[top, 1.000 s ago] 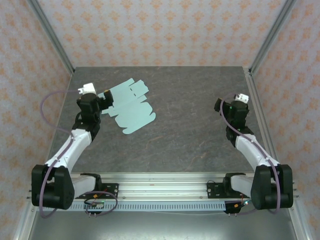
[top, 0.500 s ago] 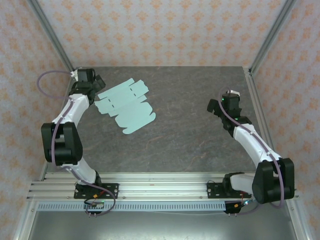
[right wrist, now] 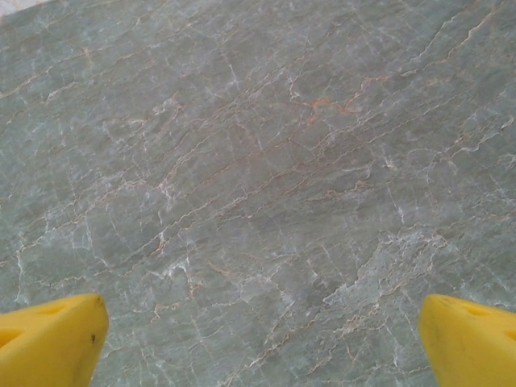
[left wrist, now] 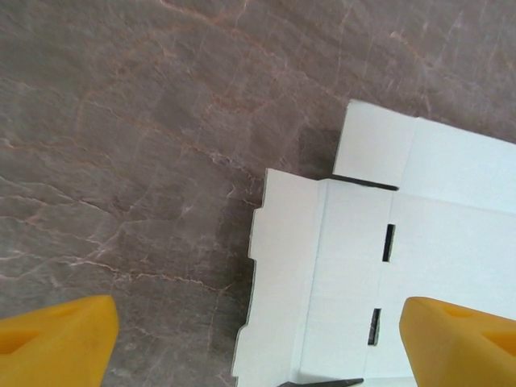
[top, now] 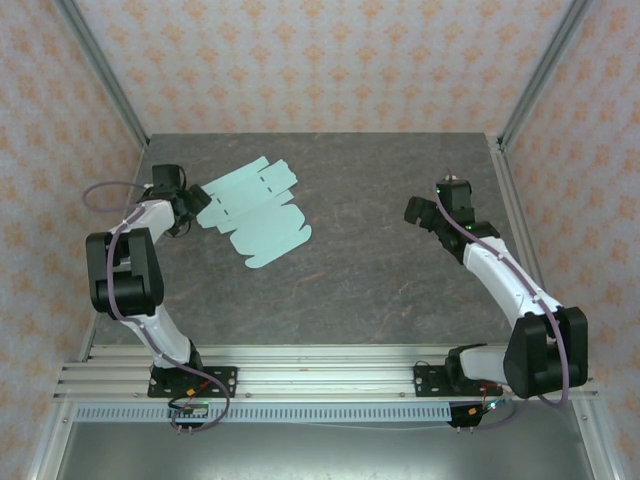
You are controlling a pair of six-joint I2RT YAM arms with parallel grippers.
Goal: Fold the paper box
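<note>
Left gripper (top: 188, 207) dropped back to the paper box's (top: 255, 215) left edge, jaws spread, not touching, nothing gripped. Sheet lay flat, far-left on table (top: 380, 280). Right gripper (top: 414, 212) spread wide, well apart. No folds yet.

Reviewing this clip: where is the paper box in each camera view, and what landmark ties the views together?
Top external: the paper box lies flat at the upper left of the table, beside the left gripper.
Left wrist: paper box at lower right, its notched edge under the open left gripper.
Right wrist: bare table ahead of the open right gripper.
Shared landmark: the table's veined grey surface.
</note>
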